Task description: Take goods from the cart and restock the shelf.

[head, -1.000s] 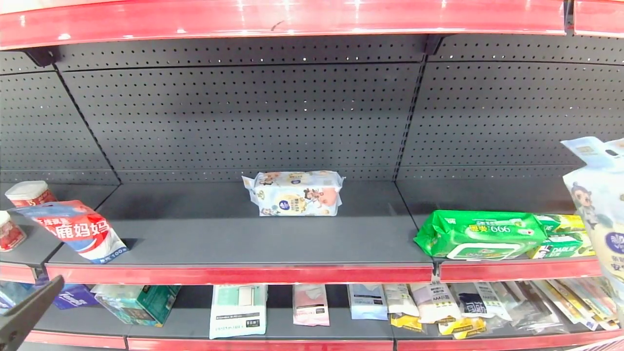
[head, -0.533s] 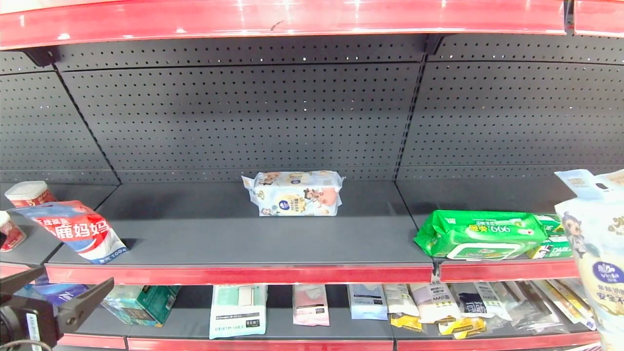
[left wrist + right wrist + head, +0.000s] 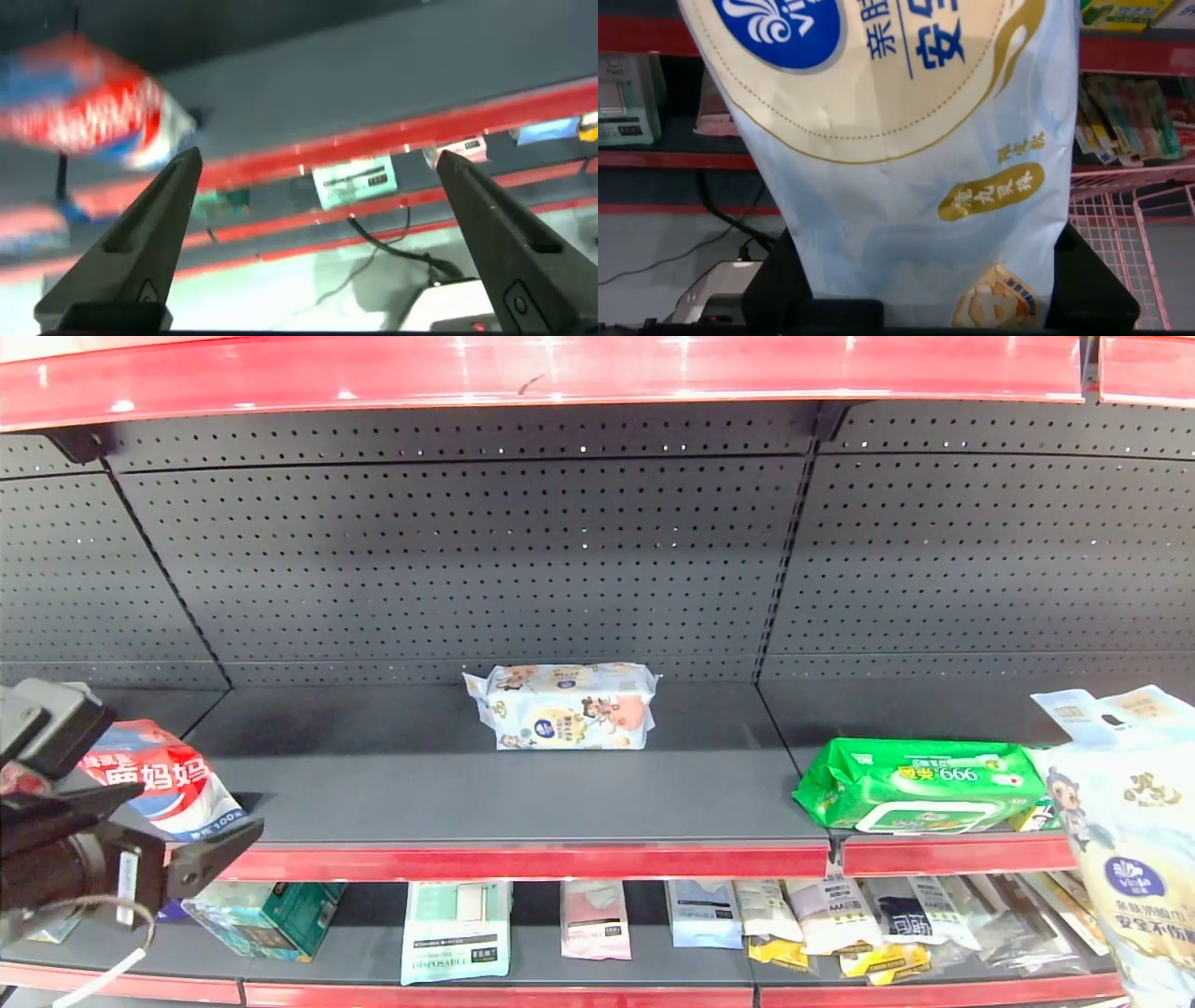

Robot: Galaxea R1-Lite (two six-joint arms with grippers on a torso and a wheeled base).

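Pale blue pack [image 3: 1131, 840] hangs upright at the far right of my head view, in front of the red edge of the middle shelf [image 3: 485, 793], just beside the green wipes pack [image 3: 920, 784] lying there. It is a soft, glossy bag, cream and light blue, with a round dark blue emblem, a small cartoon figure and a flat sealed top. In the right wrist view I see the right gripper [image 3: 924, 252] clamped on its lower end, one black finger on each side, with a pink wire cart [image 3: 1148, 233] behind. My left gripper [image 3: 196, 807] sits low on the left, near the red, white and blue bag [image 3: 159, 775], its fingers spread wide with nothing between them. A small printed tissue pack [image 3: 560, 707] lies mid-shelf, well apart from both
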